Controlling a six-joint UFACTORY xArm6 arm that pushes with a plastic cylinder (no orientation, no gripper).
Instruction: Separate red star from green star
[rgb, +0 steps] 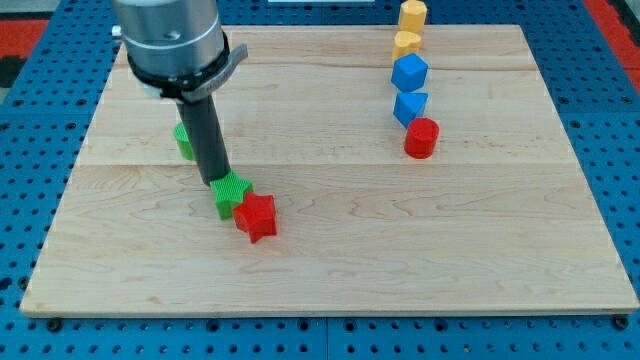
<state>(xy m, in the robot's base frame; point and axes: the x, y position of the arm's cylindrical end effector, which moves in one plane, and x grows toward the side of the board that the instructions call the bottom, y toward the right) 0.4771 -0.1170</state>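
The red star (256, 216) lies left of the board's middle, touching the green star (233, 193) at its upper left. My tip (216, 181) stands at the green star's upper left edge, against it. The rod rises from there to the arm's grey body at the view's top left. Both stars lie flat on the wooden board (330, 250).
Another green block (184, 141) sits partly hidden behind the rod. At the view's upper right runs a line of blocks: yellow (411, 15), yellow (407, 42), blue (409, 72), blue (409, 105) and a red cylinder (422, 137).
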